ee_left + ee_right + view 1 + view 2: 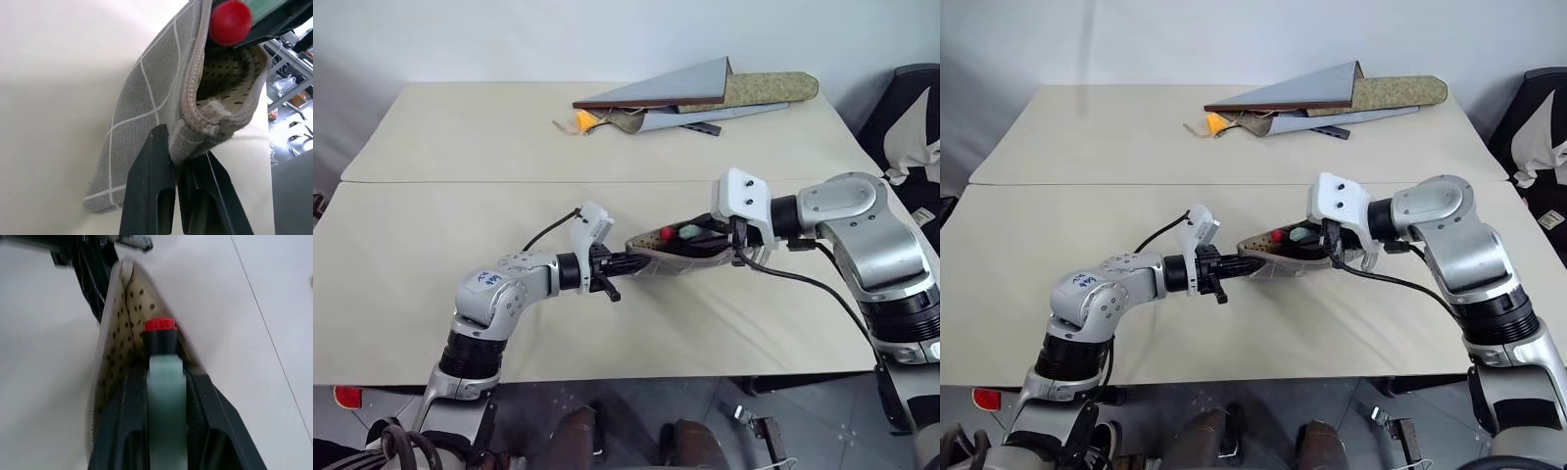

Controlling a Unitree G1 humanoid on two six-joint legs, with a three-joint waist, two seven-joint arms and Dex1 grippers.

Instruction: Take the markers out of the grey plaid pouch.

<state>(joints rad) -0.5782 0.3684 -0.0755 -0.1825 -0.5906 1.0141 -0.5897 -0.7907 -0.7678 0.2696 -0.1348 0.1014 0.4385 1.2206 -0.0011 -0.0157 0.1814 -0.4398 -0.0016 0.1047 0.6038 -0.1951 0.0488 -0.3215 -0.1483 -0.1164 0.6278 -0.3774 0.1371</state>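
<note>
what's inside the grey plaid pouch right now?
Grey plaid pouch, pinched at its end by the left gripper, gapes open on tan dotted lining. The right gripper reaches inside, closed on a pale green marker with a red end. Anything deeper is hidden.

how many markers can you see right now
1: a marker with a red end, pale green barrel, clamped in the right gripper at the open mouth of the grey plaid pouch. More may be hidden inside.

The pouch (146, 98) is grey with thin white grid lines and a tan, dark-dotted lining. Between the black right gripper (166, 382) fingers, the marker (164, 382) is pale green, red-tipped.
</note>
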